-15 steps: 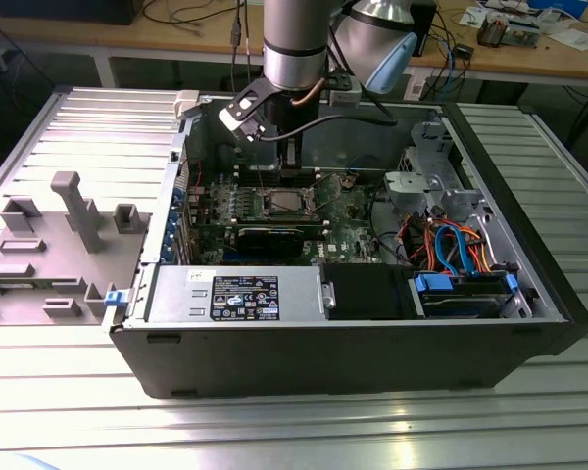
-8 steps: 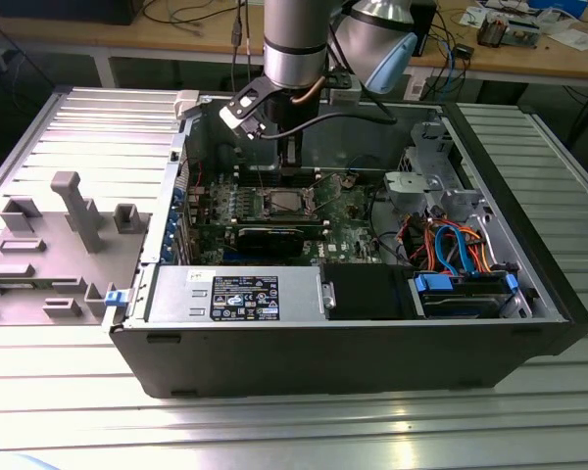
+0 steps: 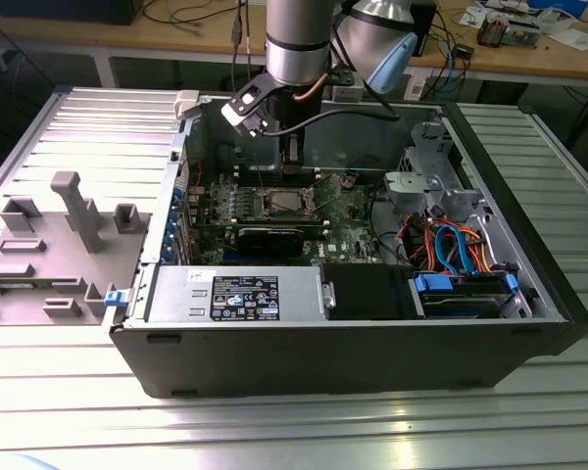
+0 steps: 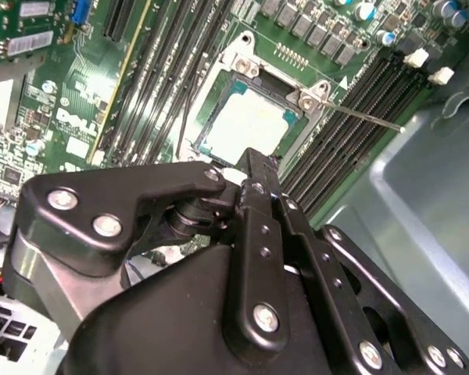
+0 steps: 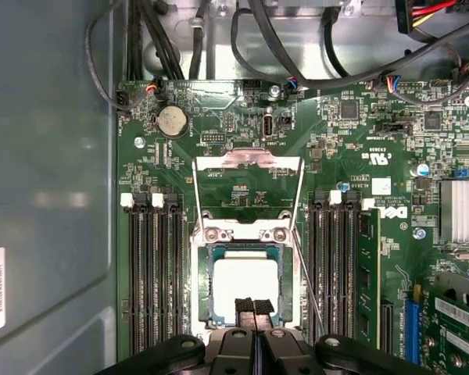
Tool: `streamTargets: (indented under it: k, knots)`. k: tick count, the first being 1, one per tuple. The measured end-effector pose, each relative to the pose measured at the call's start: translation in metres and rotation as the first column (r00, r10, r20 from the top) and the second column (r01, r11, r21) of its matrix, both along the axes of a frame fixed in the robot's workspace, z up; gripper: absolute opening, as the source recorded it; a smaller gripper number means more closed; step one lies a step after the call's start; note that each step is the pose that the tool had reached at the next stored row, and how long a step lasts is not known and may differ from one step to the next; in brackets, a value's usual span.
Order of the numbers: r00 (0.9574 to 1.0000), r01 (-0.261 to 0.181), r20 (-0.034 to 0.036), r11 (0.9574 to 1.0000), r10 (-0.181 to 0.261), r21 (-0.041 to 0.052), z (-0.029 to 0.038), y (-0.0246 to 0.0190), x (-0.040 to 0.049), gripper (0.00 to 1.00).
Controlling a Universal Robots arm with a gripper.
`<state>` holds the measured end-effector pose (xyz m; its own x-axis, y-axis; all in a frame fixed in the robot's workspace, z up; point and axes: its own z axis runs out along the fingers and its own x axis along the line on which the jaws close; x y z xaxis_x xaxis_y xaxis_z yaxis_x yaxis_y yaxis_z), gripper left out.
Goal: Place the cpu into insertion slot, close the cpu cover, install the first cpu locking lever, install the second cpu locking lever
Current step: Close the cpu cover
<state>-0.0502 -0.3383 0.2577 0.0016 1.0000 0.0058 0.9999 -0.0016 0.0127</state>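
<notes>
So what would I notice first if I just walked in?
The big silver robot arm reaching into the open computer case. Right by its black end effector, a pale square cpu sits in the insertion slot on the green board, the cpu cover flipped open.

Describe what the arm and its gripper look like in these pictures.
The arm is a silver-grey tube with a pale blue joint cap. The gripper is matte black, built of flat linkage plates with silver screw heads; its jaws end in dark textured pads. A black cable loops out from the arm.
</notes>
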Motion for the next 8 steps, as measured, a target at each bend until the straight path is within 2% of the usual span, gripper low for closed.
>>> streamTargets:
  k: [4,8]
  knots:
    - [1.0000,0.000,0.0000,1.0000,0.000,-0.0019,0.0066,0.0002,0.0000,0.11]
    - [1.0000,0.000,0.0000,1.0000,0.000,-0.0042,0.0068,0.0002,0.0000,0.11]
